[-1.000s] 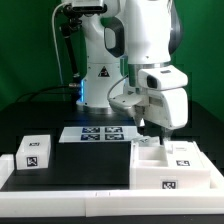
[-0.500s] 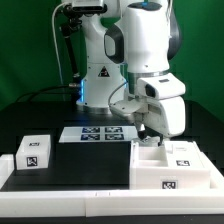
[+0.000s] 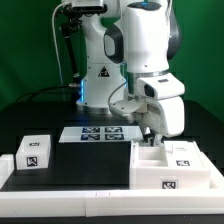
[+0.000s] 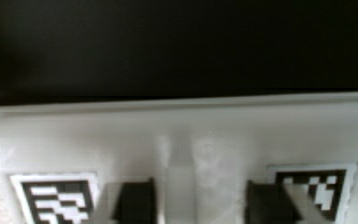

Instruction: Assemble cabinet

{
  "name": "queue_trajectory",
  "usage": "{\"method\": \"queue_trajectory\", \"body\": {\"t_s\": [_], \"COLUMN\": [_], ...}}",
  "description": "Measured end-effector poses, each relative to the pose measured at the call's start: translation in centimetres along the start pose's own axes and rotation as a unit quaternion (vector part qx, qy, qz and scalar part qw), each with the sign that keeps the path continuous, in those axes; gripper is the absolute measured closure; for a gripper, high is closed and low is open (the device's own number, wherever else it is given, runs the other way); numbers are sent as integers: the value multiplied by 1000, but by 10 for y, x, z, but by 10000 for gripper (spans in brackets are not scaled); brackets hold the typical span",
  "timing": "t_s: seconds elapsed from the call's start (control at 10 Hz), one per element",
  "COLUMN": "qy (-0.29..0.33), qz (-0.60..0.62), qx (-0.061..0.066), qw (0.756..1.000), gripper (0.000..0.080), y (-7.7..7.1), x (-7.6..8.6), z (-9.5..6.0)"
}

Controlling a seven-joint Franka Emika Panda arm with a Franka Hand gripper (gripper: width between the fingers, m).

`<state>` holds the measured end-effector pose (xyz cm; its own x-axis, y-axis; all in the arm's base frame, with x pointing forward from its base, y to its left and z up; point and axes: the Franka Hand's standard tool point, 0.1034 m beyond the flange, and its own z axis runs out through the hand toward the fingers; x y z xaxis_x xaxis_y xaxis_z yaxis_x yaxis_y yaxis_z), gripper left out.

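Hanging low, arm (image 3: 148,45) bent fwd, pincer (image 3: 152,134) at back edge of cabinet (image 3: 172,168)

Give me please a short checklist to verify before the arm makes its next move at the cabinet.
1. Gripper is low at the back edge of the cabinet body: ok.
2. Jaws open or shut: partly open.
3. Contact between the fingers and the white surface: cannot tell.
4. Two tags are readable near the fingers: not ok, they are blurred and cut off.
5. Small white block lies apart from the arm, at the exterior view's left: ok.
6. Marker board is flat and uncovered: ok.
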<state>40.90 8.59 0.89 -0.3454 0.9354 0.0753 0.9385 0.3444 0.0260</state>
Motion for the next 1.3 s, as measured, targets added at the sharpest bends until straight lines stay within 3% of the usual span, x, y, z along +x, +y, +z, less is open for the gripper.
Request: {"method": "queue_trajectory", "body": {"t_s": [0.1,0.2,0.5,0.8,1.1,1.3], "qy": [0,0,-1,-14,-32,-36], "qz": [5,5,9,94,120,131], "qx": [-1,-1,-1,-17,-8,-4], "qw": [1000,1000,1000,995,992,991], "gripper": [710,731,731,731,731,731], "y": [0,0,0,-4,-5,0], "x": [0,0,-1,-5,-19,-25], "z": [-1,-1,-1,-27,-49,-55]}}
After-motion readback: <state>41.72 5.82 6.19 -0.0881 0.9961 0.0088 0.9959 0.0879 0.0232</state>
